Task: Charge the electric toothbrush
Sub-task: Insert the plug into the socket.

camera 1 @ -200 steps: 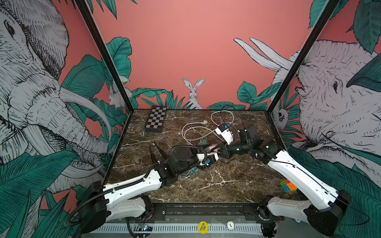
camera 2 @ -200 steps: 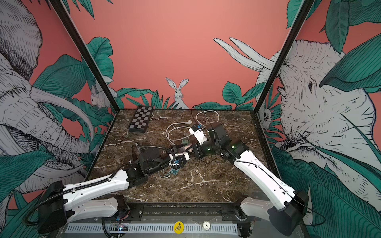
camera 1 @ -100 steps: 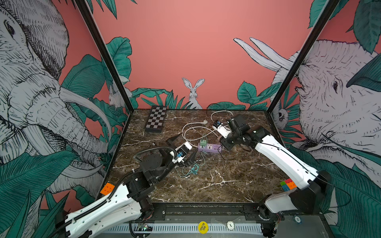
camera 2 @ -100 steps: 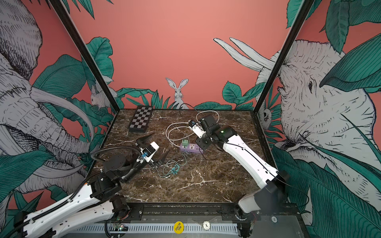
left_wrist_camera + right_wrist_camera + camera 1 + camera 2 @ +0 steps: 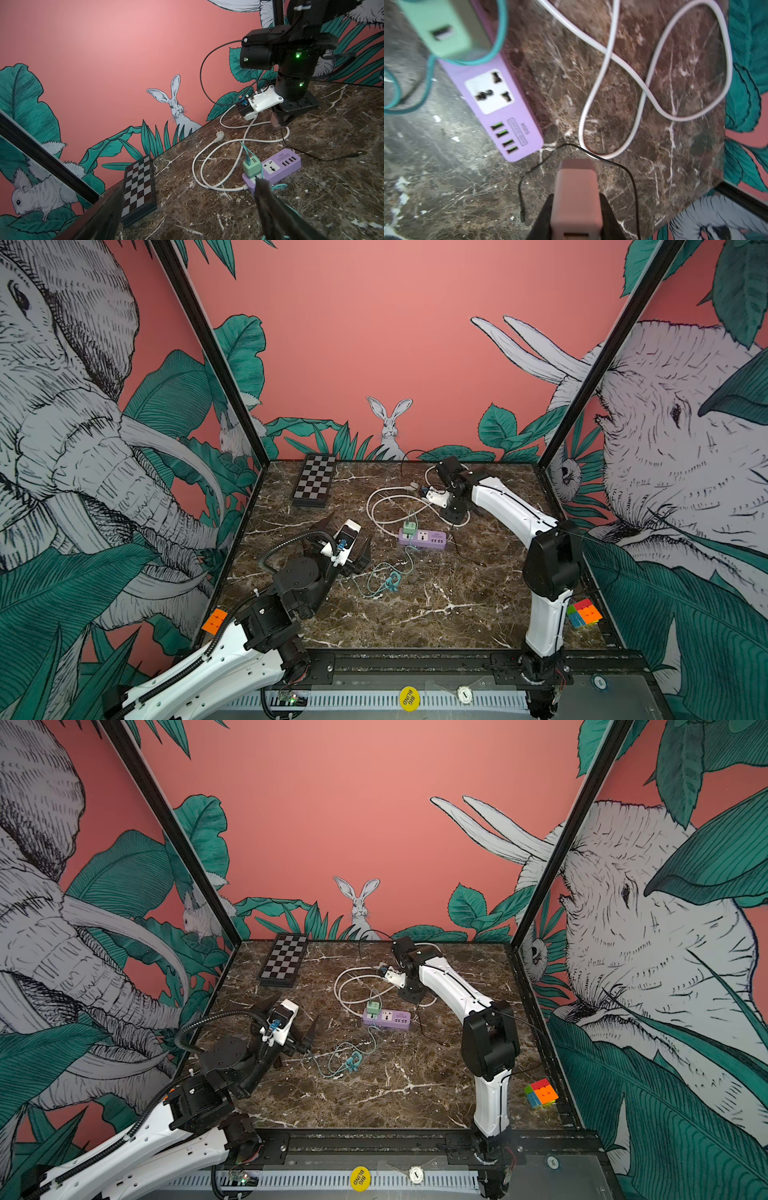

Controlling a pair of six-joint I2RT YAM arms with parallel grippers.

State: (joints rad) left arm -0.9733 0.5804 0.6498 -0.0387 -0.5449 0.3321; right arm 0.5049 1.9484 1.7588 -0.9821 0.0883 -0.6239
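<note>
Right wrist view, right gripper [image 5: 576, 209] clasping pink adapter [image 5: 576, 182]

Pink charger block [image 5: 576, 187] (clamped in right tool [image 5: 576, 220]) hangs near purple power strip [image 5: 527, 124].

Pink adapter [image 5: 576, 197] partly out of the right wrist view; mint adapter [image 5: 444, 27] and teal cable [image 5: 502, 25] blurred, cropped.

Folded chessboard [image 5: 314, 481] at back left of marble tabletop [image 5: 415, 614]; colourful puzzle cube [image 5: 584, 612] near front right edge; yellow disc [image 5: 409, 698] on front rail.
</note>
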